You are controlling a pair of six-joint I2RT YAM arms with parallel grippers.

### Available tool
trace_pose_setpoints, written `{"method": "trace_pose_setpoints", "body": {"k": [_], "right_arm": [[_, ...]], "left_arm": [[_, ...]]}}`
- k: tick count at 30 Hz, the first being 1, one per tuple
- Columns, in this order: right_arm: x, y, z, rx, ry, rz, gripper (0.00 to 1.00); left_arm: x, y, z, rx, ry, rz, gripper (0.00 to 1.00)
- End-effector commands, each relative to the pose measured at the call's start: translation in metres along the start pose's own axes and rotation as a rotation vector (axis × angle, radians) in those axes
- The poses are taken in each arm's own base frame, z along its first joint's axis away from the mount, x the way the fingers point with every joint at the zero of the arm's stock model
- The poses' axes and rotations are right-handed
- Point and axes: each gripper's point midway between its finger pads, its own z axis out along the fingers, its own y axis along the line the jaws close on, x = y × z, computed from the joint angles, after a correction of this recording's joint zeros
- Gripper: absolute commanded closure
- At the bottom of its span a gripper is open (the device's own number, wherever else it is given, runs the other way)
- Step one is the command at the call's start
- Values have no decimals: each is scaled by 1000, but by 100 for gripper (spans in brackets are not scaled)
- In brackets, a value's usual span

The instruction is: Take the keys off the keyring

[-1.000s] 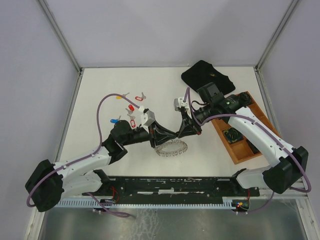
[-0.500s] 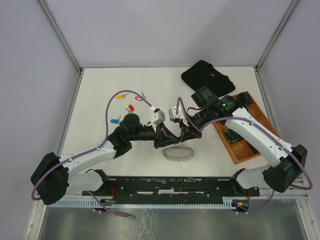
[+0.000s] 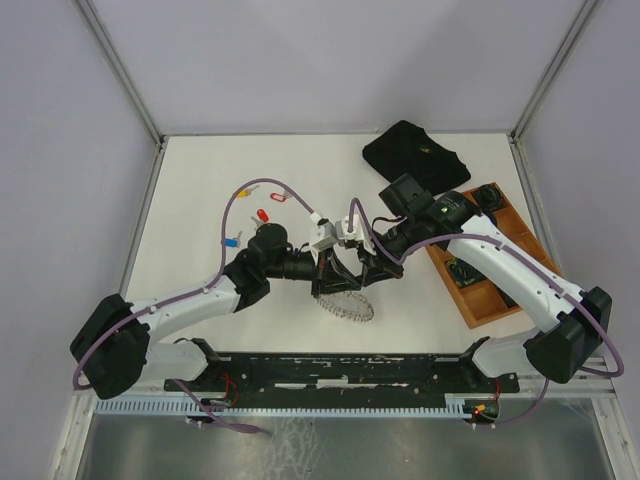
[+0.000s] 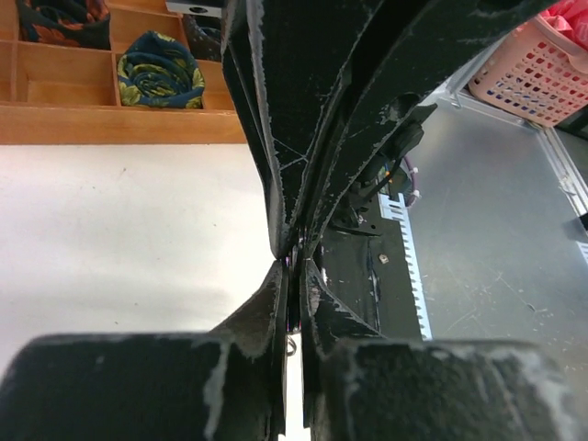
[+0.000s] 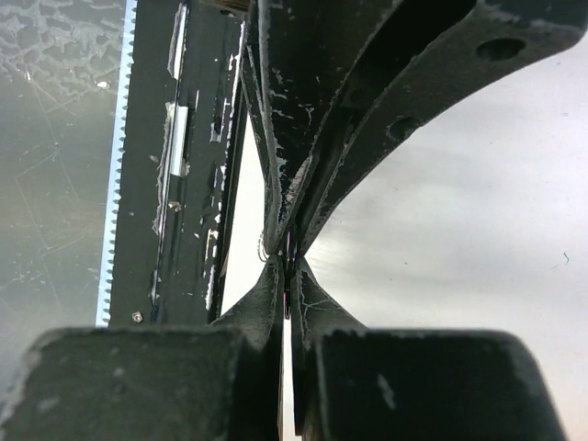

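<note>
Keyring (image 3: 348,303) hangs in the air above the middle of the table, a little toward the arm bases, and looks tipped, with its far edge running up under the two grippers. Left gripper (image 3: 340,276) reaches in from the left and right gripper (image 3: 360,273) from the right, and their tips meet nose to nose just over that far edge. In the left wrist view the left fingers (image 4: 266,303) are drawn nearly together, leaving only a narrow slit with a thin dark sliver in it. In the right wrist view the right fingers (image 5: 312,303) are pressed closed on a similar sliver with a faint purple tint. Whether either sliver is ring wire or a key blade is too small to tell. Whether the ring itself is pinched by one gripper or both cannot be told from above either. Loose keys (image 3: 260,215) lie well apart to the far left of the ring, with red, yellow and blue heads showing. Wooden tray (image 4: 110,126) stands at the right side of the table, with a rolled blue-green item (image 4: 161,69) in one compartment. Black cloth (image 3: 415,152) lies at the far edge, beyond the right arm.
</note>
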Motion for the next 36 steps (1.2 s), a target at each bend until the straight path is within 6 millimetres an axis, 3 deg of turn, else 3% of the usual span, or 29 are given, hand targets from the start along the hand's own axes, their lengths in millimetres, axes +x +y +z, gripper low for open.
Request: {"method": "trace_pose_setpoints", "body": {"k": [1, 4, 9, 11, 14, 19, 28, 36], "right_arm": [[-27, 4, -6, -14, -73, -66, 100], [-27, 4, -6, -13, -74, -66, 98], [-28, 7, -11, -26, -95, -63, 66], [-29, 8, -15, -28, -114, -62, 57], [-33, 10, -23, -34, -165, -56, 51], [-40, 7, -32, -41, -268, -17, 49], [-51, -7, -22, -53, -461, 7, 54], [-48, 7, -14, -156, -538, -99, 56]], "left_arm": [[-19, -1, 4, 23, -35, 58, 97], [-21, 1, 3, 2, -46, 67, 97], [-34, 1, -7, -54, -105, 112, 97], [-38, -1, -11, -69, -136, 131, 97], [-46, -8, -18, -67, -193, 166, 97], [-53, -19, -27, -52, -264, 239, 97], [-72, -39, -40, -19, -372, 324, 97], [-86, -48, -51, -19, -466, 333, 97]]}}
